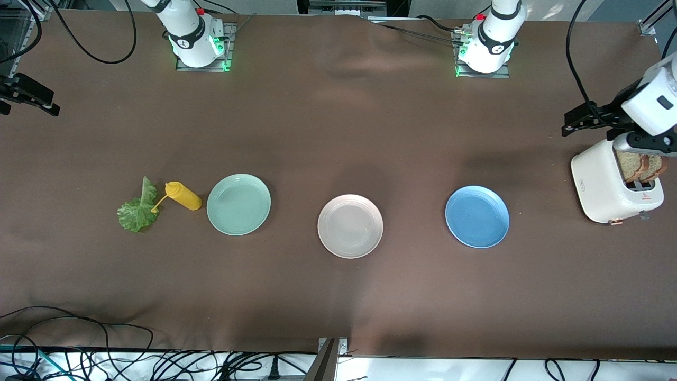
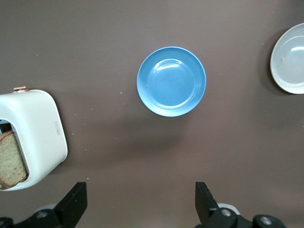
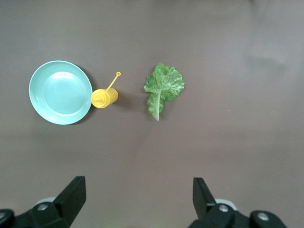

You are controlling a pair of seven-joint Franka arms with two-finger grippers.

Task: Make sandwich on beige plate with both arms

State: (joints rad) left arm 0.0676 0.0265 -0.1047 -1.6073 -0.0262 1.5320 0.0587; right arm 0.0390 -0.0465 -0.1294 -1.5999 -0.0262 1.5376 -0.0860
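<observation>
At the left arm's end of the table, two brown bread slices [image 1: 641, 165] stand upright in the slots of a white toaster [image 1: 608, 185], just beside the left gripper [image 1: 582, 117], which hovers over bare cloth with fingers wide apart, holding nothing. Bread is nearest this arm by far; likely first reach. Slices' flat faces run along the toaster's long axis, so a pinch across the thickness from above looks needed.

Beige plate [image 1: 350, 226] sits mid-table, empty, between the blue plate [image 1: 477, 216] and the mint-green plate [image 1: 238, 203], all three in a row, apart.

Lettuce leaf [image 1: 138, 208] lies flat toward the right arm's end, just beside a yellow squeeze bottle [image 1: 183, 195] standing upright; the nozzle tip is clear of the leaf. Right gripper [image 1: 29, 96] hangs at the table's edge, fingers spread, empty, nearer the lettuce.

Surface: brown cloth [image 1: 338, 296], slightly wrinkled. Cables along the camera-side edge.
</observation>
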